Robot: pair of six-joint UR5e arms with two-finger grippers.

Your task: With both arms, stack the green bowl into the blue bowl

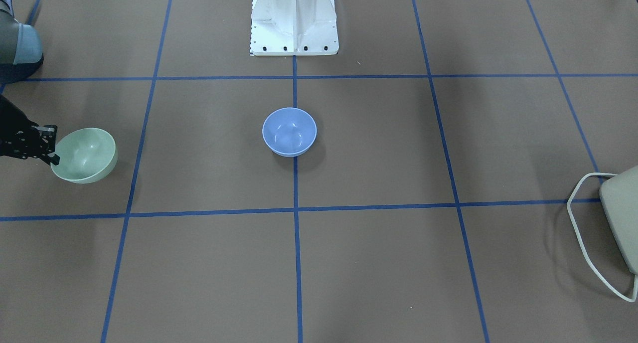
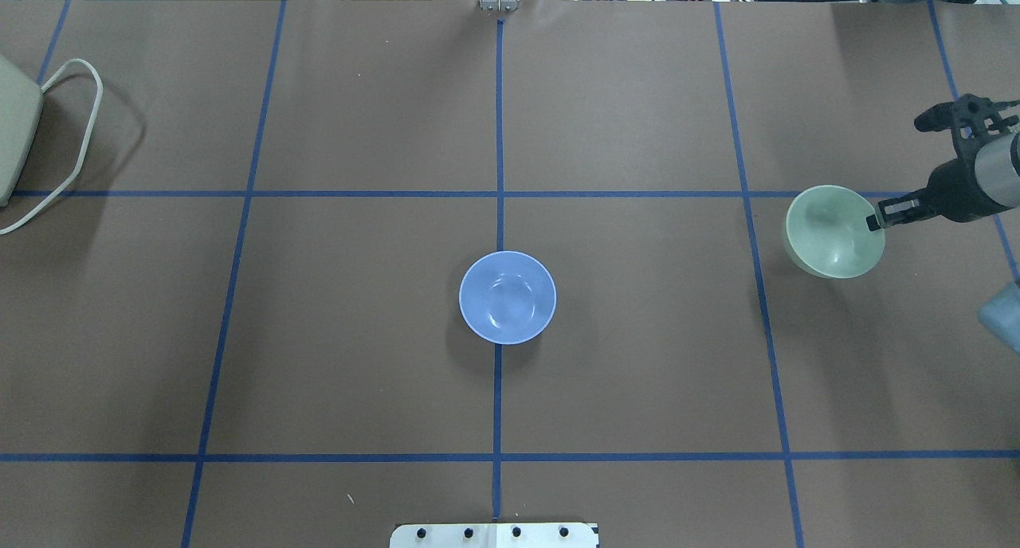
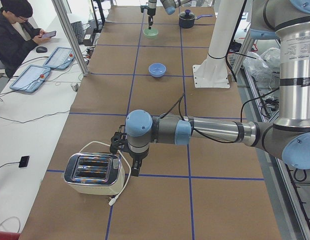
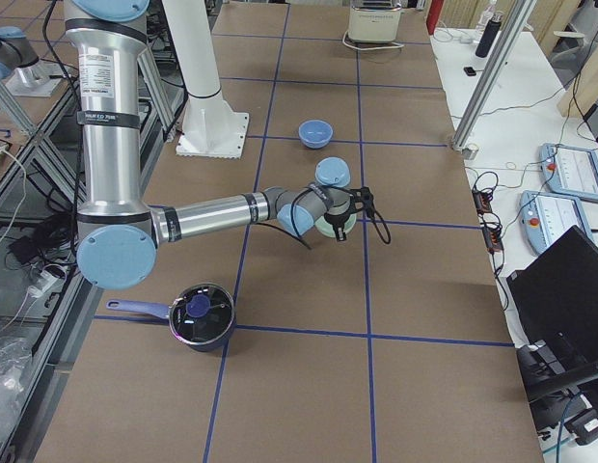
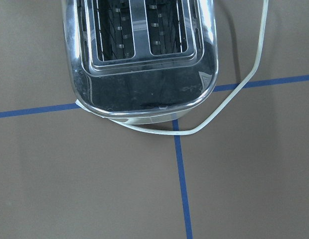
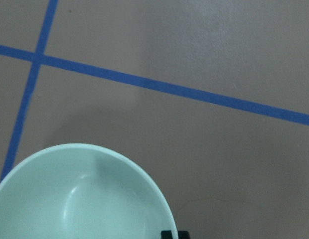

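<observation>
The green bowl (image 1: 87, 156) is tilted and held a little above the table at the robot's right end. It also shows in the overhead view (image 2: 833, 231) and fills the bottom of the right wrist view (image 6: 79, 199). My right gripper (image 2: 876, 216) is shut on its rim, on the side away from the blue bowl. The blue bowl (image 1: 289, 132) sits upright on the centre line of the table (image 2: 508, 297), apart from the green one. My left gripper (image 3: 135, 169) hangs by a toaster at the table's far left end. I cannot tell whether it is open or shut.
A silver toaster (image 3: 92, 173) with a white cord lies under the left wrist camera (image 5: 139, 55). A dark pot with a lid (image 4: 201, 316) stands near the right end. The white robot base (image 1: 294, 21) is behind the blue bowl. An operator (image 3: 15, 30) sits at a side table.
</observation>
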